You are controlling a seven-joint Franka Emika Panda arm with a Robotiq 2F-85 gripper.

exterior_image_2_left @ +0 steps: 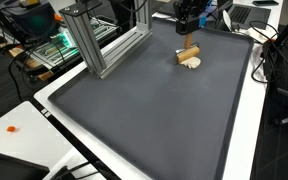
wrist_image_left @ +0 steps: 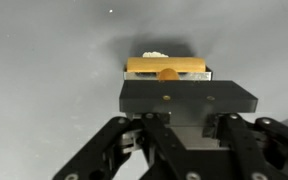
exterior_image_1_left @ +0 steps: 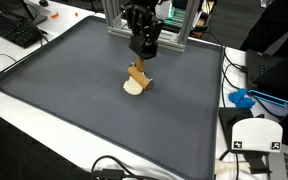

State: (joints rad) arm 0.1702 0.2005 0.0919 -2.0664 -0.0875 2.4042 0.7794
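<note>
End effector is clamping the tilted wooden roller | roller is sitting against a white piece on the grey mat | grasp seemingly made, roller not yet raised

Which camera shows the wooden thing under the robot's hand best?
In an exterior view the wooden thing shows whole, tilted over a flat white piece, under the hand. In an exterior view it looks smaller and farther. The wrist view shows its full length just beyond the gripper.
</note>
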